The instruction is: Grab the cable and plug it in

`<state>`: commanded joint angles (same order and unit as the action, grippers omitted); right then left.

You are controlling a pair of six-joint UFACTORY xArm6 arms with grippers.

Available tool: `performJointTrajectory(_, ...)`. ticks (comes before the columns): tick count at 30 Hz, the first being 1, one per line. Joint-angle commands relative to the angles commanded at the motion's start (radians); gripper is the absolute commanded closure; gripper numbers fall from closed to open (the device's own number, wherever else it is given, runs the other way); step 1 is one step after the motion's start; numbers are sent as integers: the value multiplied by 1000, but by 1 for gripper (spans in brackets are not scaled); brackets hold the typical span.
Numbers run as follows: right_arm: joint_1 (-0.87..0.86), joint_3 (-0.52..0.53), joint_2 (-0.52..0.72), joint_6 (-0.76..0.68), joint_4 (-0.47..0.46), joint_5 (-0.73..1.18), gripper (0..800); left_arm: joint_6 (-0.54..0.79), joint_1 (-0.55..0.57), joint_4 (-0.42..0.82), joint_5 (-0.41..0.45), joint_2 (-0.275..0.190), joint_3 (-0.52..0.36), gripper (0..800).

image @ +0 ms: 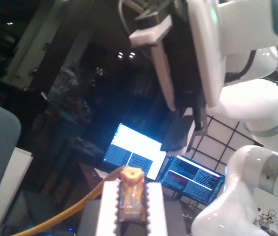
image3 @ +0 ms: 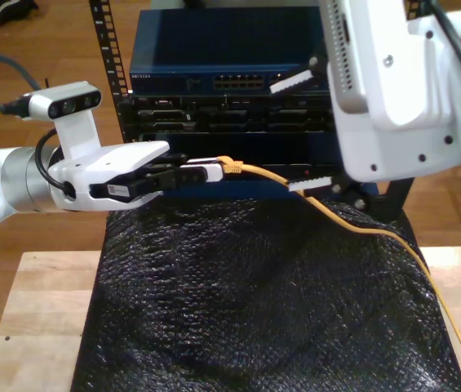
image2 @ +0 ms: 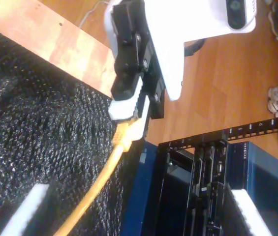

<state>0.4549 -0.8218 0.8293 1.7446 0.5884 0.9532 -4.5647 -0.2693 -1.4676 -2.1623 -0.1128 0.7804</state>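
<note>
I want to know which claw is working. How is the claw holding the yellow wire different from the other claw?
My first gripper is shut on the cable; my second gripper is open and holds nothing. My first gripper lies sideways; my second gripper points down. Both have white fingers.

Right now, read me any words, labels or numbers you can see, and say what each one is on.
Nothing reads clearly.
Monitors: lines of screen text, too small to read.
Blue switch: small white marking left of its ports in the exterior view, blurred.
Rack rail: tiny white marks that may be numbers, unreadable.
First gripper: small pale label on its body, unreadable.
</note>
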Motion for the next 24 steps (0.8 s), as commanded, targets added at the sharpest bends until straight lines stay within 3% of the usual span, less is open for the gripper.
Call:
performJointTrajectory(8,123,63,0,23,-3,-150,14,-3,0,-2,-14,14,0,795)
performJointTrajectory(18,133,94,21,38,0,-173,29,-31,0,-35,-78,43,5,795)
performJointTrajectory(24,150,100,28,38,-2,-247,121,-38,0,-38,-106,51,8,794)
